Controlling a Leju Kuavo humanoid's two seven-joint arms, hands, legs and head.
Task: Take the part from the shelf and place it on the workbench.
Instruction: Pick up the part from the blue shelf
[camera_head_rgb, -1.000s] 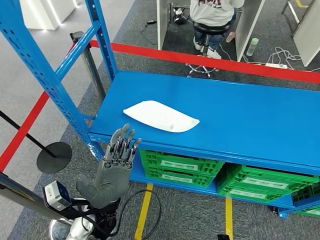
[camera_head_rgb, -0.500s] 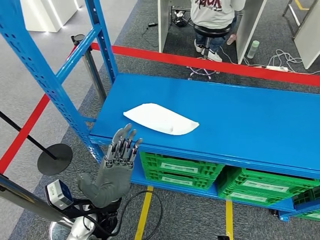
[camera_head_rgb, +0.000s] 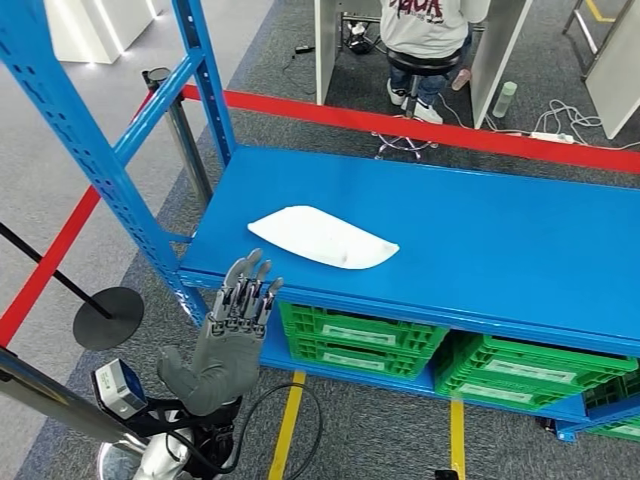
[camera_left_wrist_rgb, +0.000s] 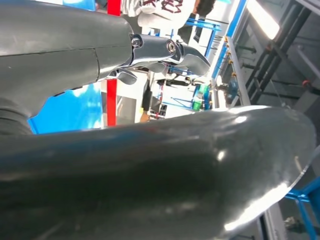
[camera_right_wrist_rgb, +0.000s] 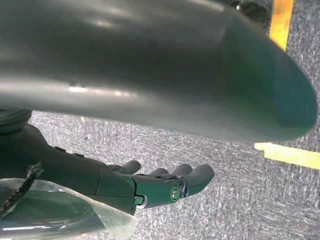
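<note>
1. While the left hand (camera_head_rgb: 230, 340) is being held up just in front of the blue shelf's (camera_head_rgb: 468, 240) front edge, nothing is being gripped by it: the fingers (camera_head_rgb: 243, 295) are being kept extended, close together and pointing up toward the shelf.
2. The white part (camera_head_rgb: 323, 236), flat and leaf-shaped, is being carried by the shelf's top surface, near its left end, beyond and a little right of the left hand and not touched by it.
3. The right hand (camera_right_wrist_rgb: 158, 187) is being shown in the right wrist view over grey carpet (camera_right_wrist_rgb: 226, 185) with a yellow floor line (camera_right_wrist_rgb: 288, 155); its fingers (camera_right_wrist_rgb: 196, 176) are being held nearly straight and side by side, with nothing in them.
4. Green crates (camera_head_rgb: 362, 335) are being stored on the lower level under the shelf, side by side.
5. A red barrier tape (camera_head_rgb: 423, 122) is being stretched behind the shelf, and a second stretch is being run down the left side past a stanchion base (camera_head_rgb: 108, 315).
6. A seated person (camera_head_rgb: 423, 30) is being partly shown on a stool beyond the tape.
7. A yellow line (camera_head_rgb: 287, 425) is being crossed on the floor by a black cable (camera_head_rgb: 302, 420) near the left arm.
</note>
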